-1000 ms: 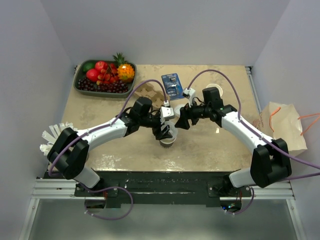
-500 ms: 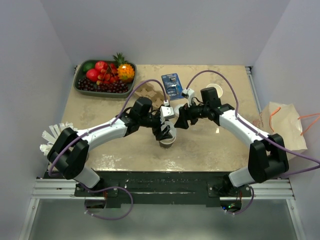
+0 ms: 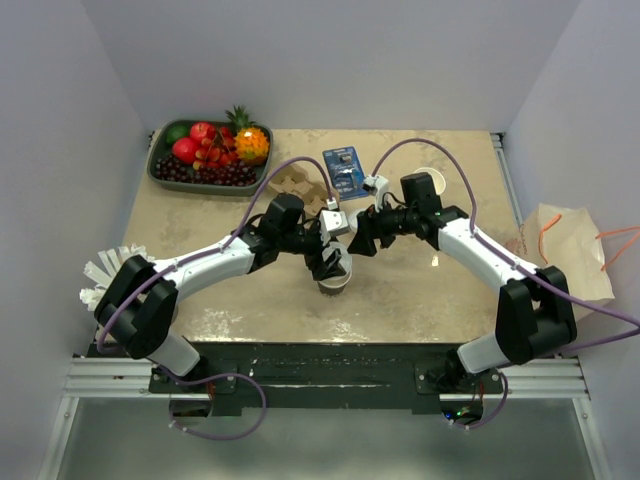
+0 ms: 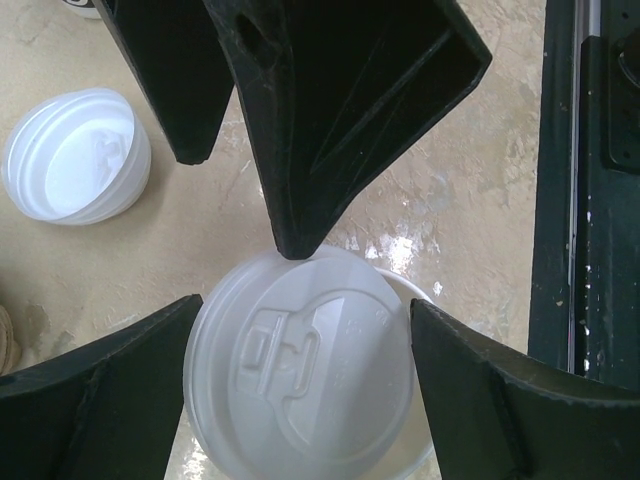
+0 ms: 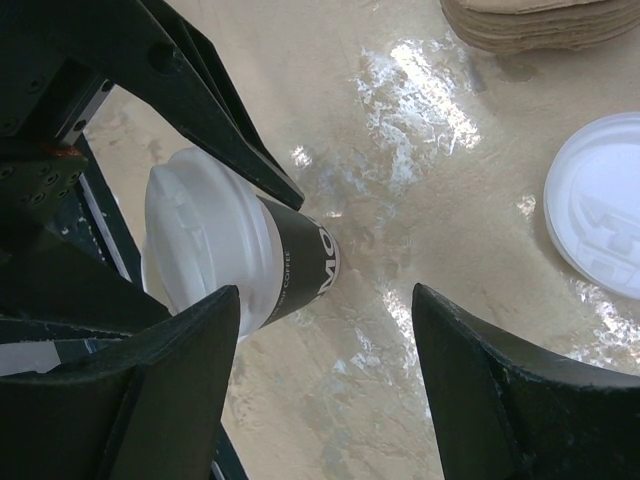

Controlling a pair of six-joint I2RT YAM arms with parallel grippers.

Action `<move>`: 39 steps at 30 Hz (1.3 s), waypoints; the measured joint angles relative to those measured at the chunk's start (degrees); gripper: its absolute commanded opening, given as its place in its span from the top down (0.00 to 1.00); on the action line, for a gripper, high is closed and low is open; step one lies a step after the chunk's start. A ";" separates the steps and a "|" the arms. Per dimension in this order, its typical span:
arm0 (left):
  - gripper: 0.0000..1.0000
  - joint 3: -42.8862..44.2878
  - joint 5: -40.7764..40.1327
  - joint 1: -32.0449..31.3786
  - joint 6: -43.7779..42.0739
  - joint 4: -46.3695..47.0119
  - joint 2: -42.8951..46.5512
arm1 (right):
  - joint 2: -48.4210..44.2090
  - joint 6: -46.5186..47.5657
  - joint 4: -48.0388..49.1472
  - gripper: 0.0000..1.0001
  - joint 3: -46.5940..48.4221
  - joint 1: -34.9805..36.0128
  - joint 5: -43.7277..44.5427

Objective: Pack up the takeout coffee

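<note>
The takeout coffee (image 3: 335, 283) stands upright on the desk (image 3: 420, 300), a little in front of its middle and on the same spot as a second ago. The white lid (image 4: 300, 370) sits on top, and the dark paper wall (image 5: 305, 270) shows below it. The left end effector (image 3: 334, 262) hangs directly over the cup with its fingers (image 4: 100, 400) spread to either side of the lid. Whether they press on the lid or stand just clear of it cannot be told. The left arm looks unchanged from the earlier frame. The right end effector (image 3: 357, 240) is just behind and to the right of the cup. Its jaws are wide apart and hold nothing, and one fingertip (image 4: 293, 240) comes down to the far edge of the lid. Since a second ago the right arm has drawn slightly leftward, most visibly at its elbow. A stack of spare lids (image 4: 75, 155) rests on the desk just beyond the cup, and the pulp carriers (image 3: 295, 185) lie further back. A blue packet (image 3: 343, 170) and a tray of fruit (image 3: 205, 152) are at the far edge, and a paper bag (image 3: 565, 255) lies off the desk to the right.
</note>
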State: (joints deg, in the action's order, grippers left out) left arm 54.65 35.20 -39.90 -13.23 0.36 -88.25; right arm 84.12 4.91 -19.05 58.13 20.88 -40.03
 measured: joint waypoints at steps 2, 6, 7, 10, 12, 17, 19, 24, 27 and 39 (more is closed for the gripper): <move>0.11 0.00 0.02 0.00 0.55 0.15 0.07 | 0.09 0.02 -0.04 0.27 0.15 0.00 0.00; 0.11 0.00 0.15 0.00 1.46 0.42 0.26 | 0.87 0.02 -0.04 0.27 0.70 0.11 -0.02; 0.11 0.00 0.15 0.00 1.68 0.42 0.28 | 1.03 0.00 -0.04 0.27 0.79 0.13 0.00; 0.11 -0.02 0.11 0.00 1.81 0.42 0.42 | 1.11 0.00 -0.11 0.27 0.79 0.22 -0.02; 0.11 -0.02 -0.09 0.00 1.81 0.42 0.57 | 1.14 0.00 -0.11 0.27 0.81 0.35 -0.02; 0.09 -0.15 -1.53 0.00 1.75 0.44 0.92 | 2.01 0.02 -0.20 0.27 1.22 0.63 -0.02; 0.09 -0.15 -1.99 0.00 1.75 0.46 1.05 | 2.21 0.00 -0.26 0.27 1.22 0.76 0.00; 0.09 -0.15 -2.45 0.00 1.75 0.50 1.79 | 2.64 0.00 -0.26 0.27 1.44 0.90 0.00; 0.09 -0.17 -2.23 0.00 1.77 0.52 2.05 | 2.89 0.00 -0.33 0.27 1.62 0.96 0.00; 0.10 -1.20 -0.37 0.00 3.93 0.85 2.08 | 2.89 0.02 -0.87 0.27 1.75 1.33 0.07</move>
State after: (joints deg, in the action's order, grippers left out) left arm 53.45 34.83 -39.90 -9.30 1.21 -86.17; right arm 87.00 4.93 -19.92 59.88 22.22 -39.97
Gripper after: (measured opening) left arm 0.902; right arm 0.727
